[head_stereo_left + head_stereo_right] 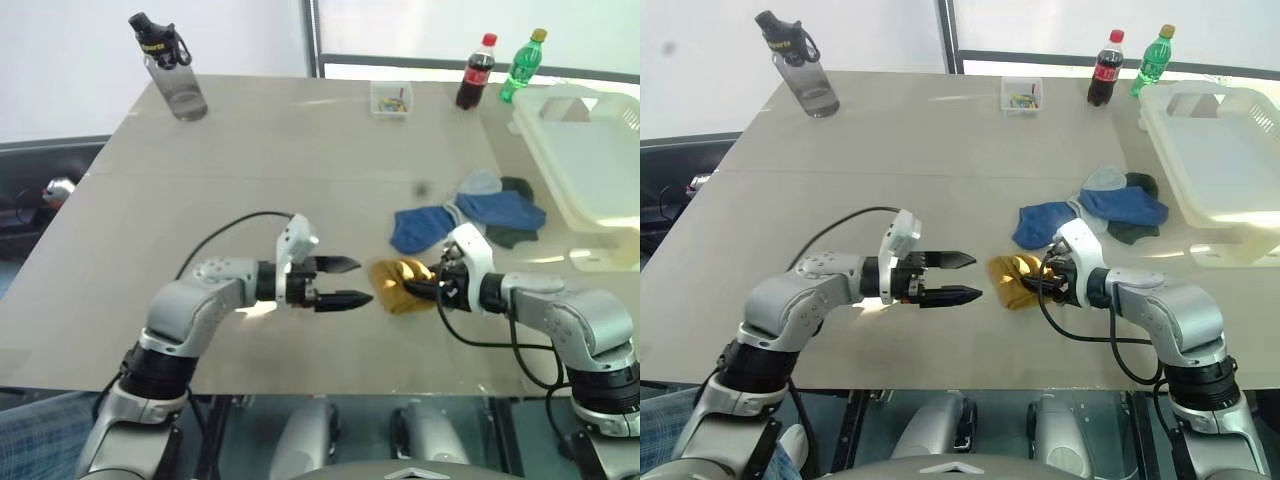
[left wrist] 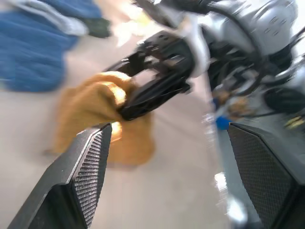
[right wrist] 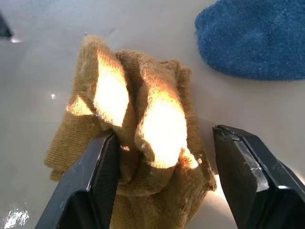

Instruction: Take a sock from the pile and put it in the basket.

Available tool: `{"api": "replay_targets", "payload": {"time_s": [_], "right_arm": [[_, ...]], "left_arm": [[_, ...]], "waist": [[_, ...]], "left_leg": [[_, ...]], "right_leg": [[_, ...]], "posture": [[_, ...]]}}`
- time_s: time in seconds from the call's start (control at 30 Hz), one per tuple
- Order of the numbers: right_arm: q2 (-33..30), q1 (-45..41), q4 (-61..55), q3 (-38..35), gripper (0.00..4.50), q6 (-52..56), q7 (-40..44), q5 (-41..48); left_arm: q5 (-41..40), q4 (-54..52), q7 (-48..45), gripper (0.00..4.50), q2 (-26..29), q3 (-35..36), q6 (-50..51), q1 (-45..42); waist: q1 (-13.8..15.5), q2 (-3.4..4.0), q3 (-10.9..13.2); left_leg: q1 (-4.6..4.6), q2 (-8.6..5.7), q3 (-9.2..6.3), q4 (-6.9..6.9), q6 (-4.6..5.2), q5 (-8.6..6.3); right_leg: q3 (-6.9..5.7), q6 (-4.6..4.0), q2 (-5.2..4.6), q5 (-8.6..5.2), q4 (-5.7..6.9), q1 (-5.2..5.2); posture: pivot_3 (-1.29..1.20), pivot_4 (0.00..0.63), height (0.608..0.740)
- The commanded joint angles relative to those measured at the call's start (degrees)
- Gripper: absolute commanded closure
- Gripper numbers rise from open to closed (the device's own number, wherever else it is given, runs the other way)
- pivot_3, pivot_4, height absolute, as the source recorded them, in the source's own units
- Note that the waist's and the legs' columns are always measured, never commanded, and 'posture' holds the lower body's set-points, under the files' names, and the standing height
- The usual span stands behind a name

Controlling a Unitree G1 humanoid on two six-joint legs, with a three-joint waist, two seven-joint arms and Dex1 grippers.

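Well, crumpled mustard-yellow sock (image 3: 128, 143) (bunched, ribbed)

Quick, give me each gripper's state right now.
Left gripper: open, holding nothing, just left of the yellow sock.
Right gripper: open, fingers straddling the bunched yellow sock on the table, not closed on it.

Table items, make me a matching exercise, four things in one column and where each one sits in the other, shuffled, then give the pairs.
Things:
1. mustard sock
2. basket
3. water bottle
4. small clear box

Places:
A. far left corner of the table
B. right edge of the table
C. far side, left of the cola bottle
D. between the fingers of the right claw

Pairs: 1-D, 2-B, 3-A, 4-C
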Motion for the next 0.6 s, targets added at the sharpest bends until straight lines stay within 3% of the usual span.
{"api": "replay_targets", "payload": {"time_s": [0.03,0.13,0.27,0.33,0.43,0.47,0.53,0.6], "right_arm": [[-0.5,2.8,0.1,2.8,1.39,1.1,0.6,0.8],[-1.0,3.3,-0.9,4.4,1.39,0.9,1.1,1.0],[-1.7,4.0,-1.0,6.2,1.39,0.1,1.4,0.7],[-2.1,4.2,-0.9,6.6,1.89,-0.3,1.7,0.7],[-2.8,4.4,-0.7,7.2,2.99,-0.5,2.5,0.9],[-3.1,4.4,-0.7,7.4,3.63,-0.5,2.9,1.0],[-3.7,4.3,-0.5,7.8,4.43,-0.6,3.6,1.1],[-4.4,4.1,-0.2,8.2,4.48,-1.0,4.2,1.0]], "left_arm": [[5.4,-4.8,0.8,0.33,4.2,1.4,-6.6,0.0],[7.3,-7.3,1.9,0.33,8.1,4.2,-8.5,-0.4],[4.4,-10.5,2.9,0.33,9.1,10.4,-10.6,0.2],[0.9,-13.2,4.0,0.25,8.6,14.4,-9.5,0.5],[-4.1,-16.2,5.6,0.25,8.2,19.5,-7.8,2.8],[-5.5,-16.9,5.8,0.25,8.3,21.3,-7.6,3.9],[-7.2,-17.8,5.2,0.25,9.2,24.1,-7.5,6.7],[-9.5,-18.8,3.5,0.25,10.7,26.4,-6.8,9.9]], "waist": [[0.0,-0.03,0.0],[0.0,-0.03,0.0],[0.0,-0.04,0.0],[-0.1,-0.06,0.0],[-0.2,-0.06,0.0],[-0.3,-0.05,0.0],[-0.5,-0.05,0.0],[-0.6,-0.07,0.0]], "left_leg": [[-0.01,0.00,0.00,0.00,0.01,0.00],[-0.01,0.00,0.00,-0.02,0.02,-0.01],[0.00,0.00,0.00,-0.04,0.04,-0.02],[-0.01,0.01,0.00,-0.04,0.04,-0.02],[0.00,0.01,0.00,-0.04,0.04,-0.02],[0.01,0.01,0.00,-0.04,0.03,-0.02],[0.02,0.01,0.00,-0.04,0.03,-0.02],[0.05,0.01,0.00,-0.04,0.03,-0.02]], "right_leg": [[0.00,0.00,0.00,0.00,-0.01,0.00],[0.00,0.00,-0.01,0.00,-0.02,0.00],[0.00,0.00,-0.02,0.00,-0.05,0.00],[-0.01,0.00,-0.02,0.00,-0.06,0.00],[-0.01,0.01,-0.03,0.00,-0.06,0.01],[-0.01,0.01,-0.03,0.00,-0.05,0.01],[-0.01,0.01,-0.03,0.00,-0.04,0.01],[-0.02,0.01,-0.03,0.00,-0.03,0.03]], "posture": [[0.00,0.150,0.740],[0.00,0.150,0.740],[0.00,0.150,0.740],[0.00,0.150,0.740],[0.00,0.150,0.740],[0.00,0.150,0.740],[0.00,0.150,0.740],[0.00,0.150,0.740]]}}
